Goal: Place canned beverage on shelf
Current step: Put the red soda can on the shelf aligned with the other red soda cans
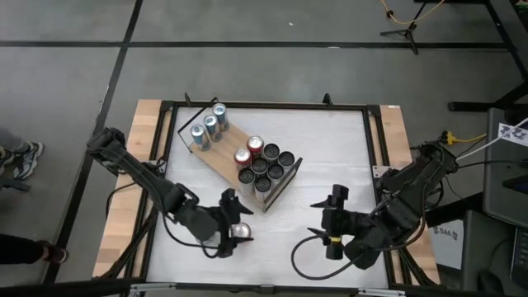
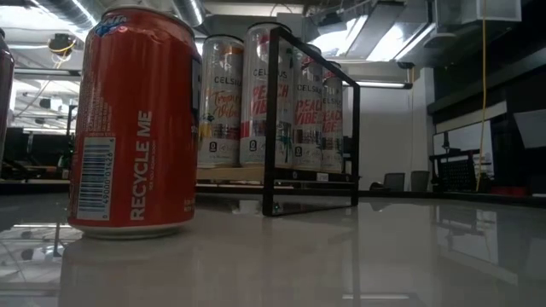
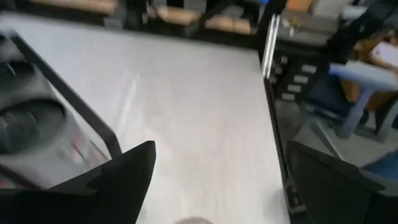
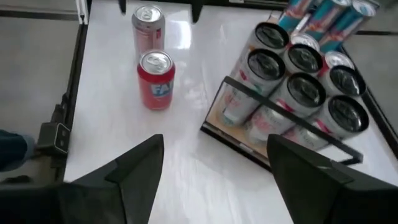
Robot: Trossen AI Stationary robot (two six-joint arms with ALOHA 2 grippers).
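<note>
The left tool (image 1: pixel 233 224), fingers spread, sits at a silver-topped can (image 1: pixel 241 232) standing on the worktop (image 1: pixel 330 148) near the shelf (image 1: pixel 224 148). Closing off-centre could topple it, and the shelf's packed cans (image 1: pixel 264 169) leave little room, so a nudge might knock them. The right tool (image 1: pixel 318 221) waits spread, near the shelf

Thirteen cans were counted: three blue-and-silver cans (image 1: pixel 210 124), two red cans (image 1: pixel 255 146), six dark-topped cans (image 1: pixel 271 151) and two silver-topped cans (image 1: pixel 240 232) near the worktop's (image 1: pixel 330 148) front edge. There was one shelf (image 1: pixel 216 158).
</note>
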